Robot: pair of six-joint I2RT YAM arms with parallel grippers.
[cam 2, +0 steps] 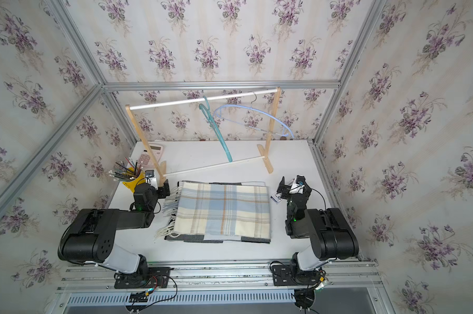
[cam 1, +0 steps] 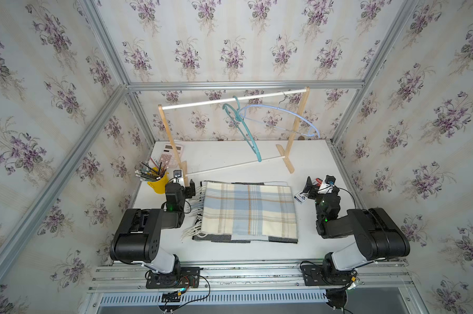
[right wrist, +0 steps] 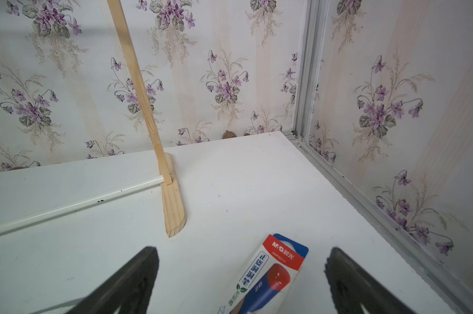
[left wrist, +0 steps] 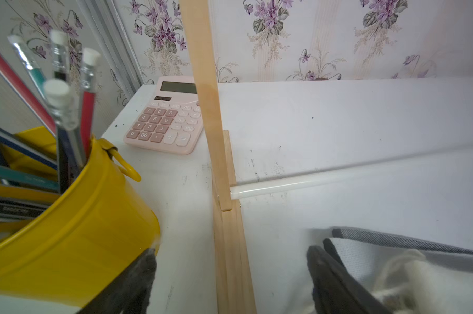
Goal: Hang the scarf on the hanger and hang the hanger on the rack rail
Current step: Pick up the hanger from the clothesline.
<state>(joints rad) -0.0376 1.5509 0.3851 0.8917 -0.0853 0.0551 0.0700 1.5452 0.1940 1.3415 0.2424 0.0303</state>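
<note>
Jaws apart and empty, my left gripper (cam 1: 185, 182) sits just beside the fringed end of the plaid scarf (cam 1: 247, 212); my right gripper (cam 1: 319, 183), open wider, stands farther off.

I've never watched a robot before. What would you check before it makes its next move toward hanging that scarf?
1. Scarf folded flat on the table between the arms: ok.
2. Left gripper open, by the fringed end: ok.
3. Right gripper open and empty: ok.
4. Teal hanger and pale blue hanger both hooked on the rack's rail: ok.
5. Room around the left gripper: likely not ok; the yellow pencil bucket sits right beside it.
6. Stationery packet clear of the scarf: cannot tell; it lies at the scarf's edge, below the right gripper.
</note>
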